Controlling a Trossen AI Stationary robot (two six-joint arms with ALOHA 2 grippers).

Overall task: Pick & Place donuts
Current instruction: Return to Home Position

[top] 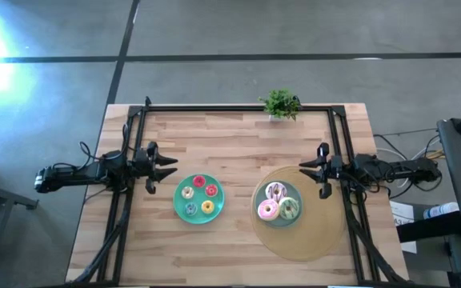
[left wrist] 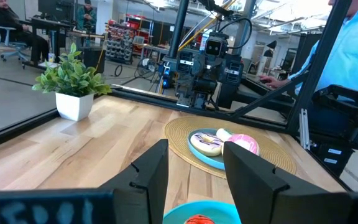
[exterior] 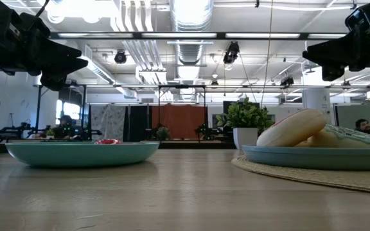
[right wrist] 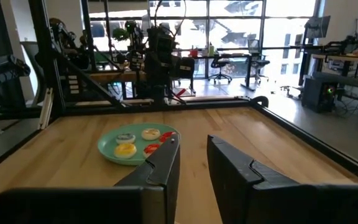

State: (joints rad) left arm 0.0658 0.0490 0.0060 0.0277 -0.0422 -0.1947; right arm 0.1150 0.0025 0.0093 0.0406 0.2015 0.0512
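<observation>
"Where are the donuts sitting?"

"The small donuts (top: 207,207) lie on the left teal plate (top: 178,202). The larger frosted donuts (top: 267,210) are on the right teal plate (top: 294,192), which rests on a round woven mat (top: 310,232)."

"And the arms?"

"Raised. The left gripper (top: 171,170) hangs beside its plate, the right gripper (top: 302,173) over the mat's edge. Both have their jaws parted and hold nothing."

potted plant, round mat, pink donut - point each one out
potted plant (top: 280,103): high view, on its green leaves.
round mat (top: 304,245): high view, on a bare part clear of the plate.
pink donut (top: 263,212): high view, on its frosted ring, beside the hole.
</observation>
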